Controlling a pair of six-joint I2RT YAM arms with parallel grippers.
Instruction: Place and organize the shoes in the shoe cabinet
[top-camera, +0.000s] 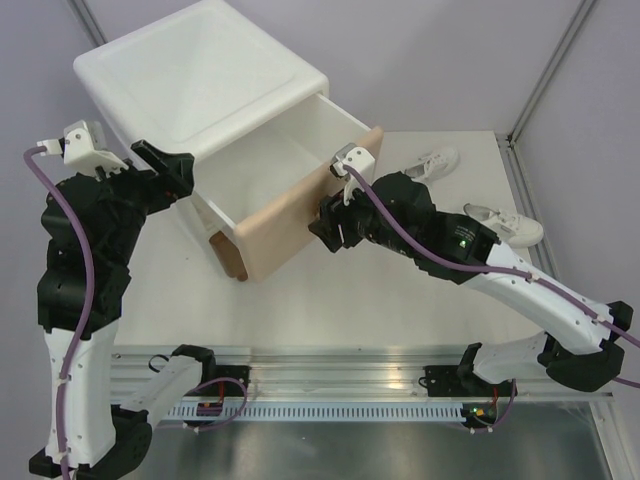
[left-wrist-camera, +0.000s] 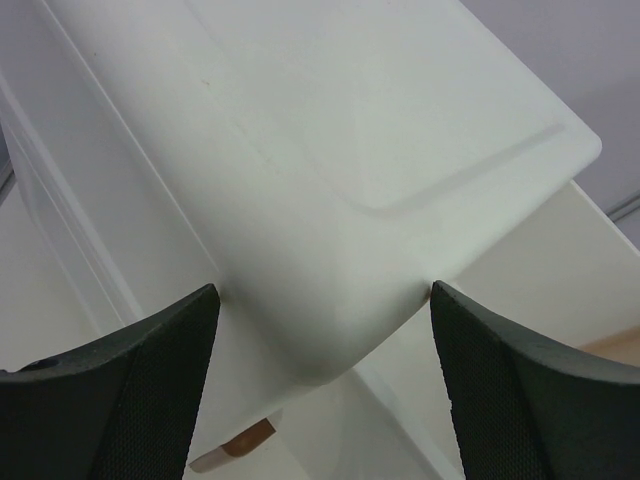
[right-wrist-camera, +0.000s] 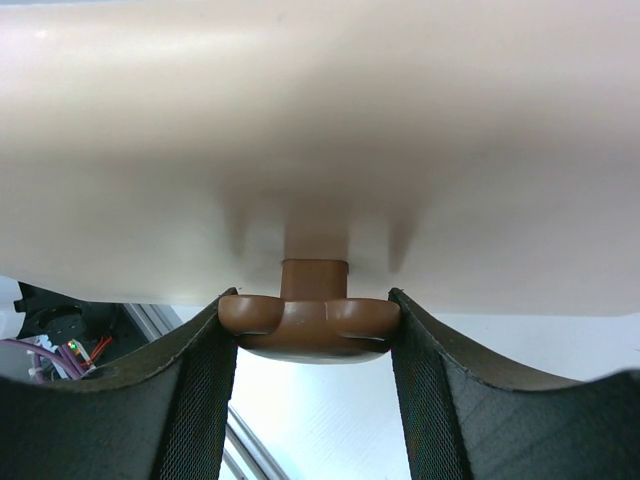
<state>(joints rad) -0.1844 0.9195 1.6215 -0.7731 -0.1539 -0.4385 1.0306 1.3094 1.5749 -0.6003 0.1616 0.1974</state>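
The white shoe cabinet (top-camera: 200, 70) stands at the back left with its upper drawer pulled out; the beige drawer front (top-camera: 300, 210) faces me. My right gripper (top-camera: 325, 222) is shut on the drawer's brown knob (right-wrist-camera: 310, 325), one finger on each side. My left gripper (top-camera: 185, 175) is open, its fingers spread either side of the cabinet's rounded left corner (left-wrist-camera: 330, 330). Two white sneakers lie on the table to the right, one further back (top-camera: 432, 162) and one nearer (top-camera: 505, 225). The black shoes are out of view.
The edge of the brown lower drawer front (top-camera: 228, 255) shows under the open drawer. The same brown edge (left-wrist-camera: 245, 440) shows in the left wrist view. A metal rail (top-camera: 330, 385) runs along the near table edge.
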